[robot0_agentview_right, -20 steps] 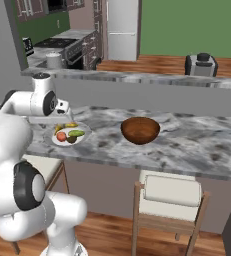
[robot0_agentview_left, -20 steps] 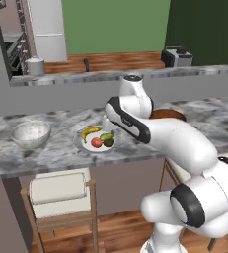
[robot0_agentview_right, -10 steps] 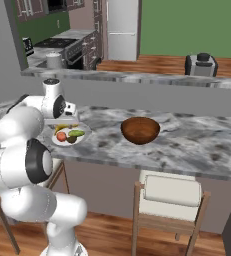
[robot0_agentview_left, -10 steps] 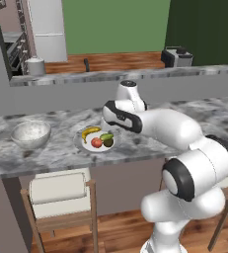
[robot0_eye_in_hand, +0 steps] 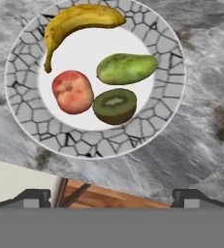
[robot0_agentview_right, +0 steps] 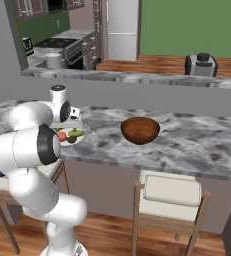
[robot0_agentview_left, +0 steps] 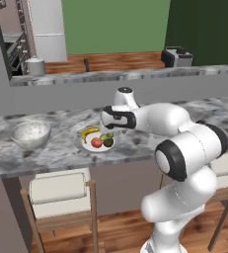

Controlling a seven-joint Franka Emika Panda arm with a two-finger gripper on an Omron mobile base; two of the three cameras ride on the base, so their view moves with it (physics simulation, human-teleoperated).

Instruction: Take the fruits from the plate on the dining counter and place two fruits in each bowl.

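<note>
Nothing moved yet. Banana (robot0_eye_in_hand: 74,24), red fruit (robot0_eye_in_hand: 72,92), green fruit (robot0_eye_in_hand: 126,68), kiwi (robot0_eye_in_hand: 115,105) all on plate (robot0_eye_in_hand: 21,116). Both bowls (robot0_agentview_left: 30,134) (robot0_agentview_right: 140,130) empty. Gripper (robot0_eye_in_hand: 111,196) wide apart, holding nothing, above plate.

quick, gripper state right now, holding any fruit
Gripper: open, holding nothing, above the plate; all four fruits lie on it.

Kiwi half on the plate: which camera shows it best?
The hand view: the kiwi half lies close and unobstructed beside the red fruit. The left base view shows it small; the right base view a dark speck by the arm.
</note>
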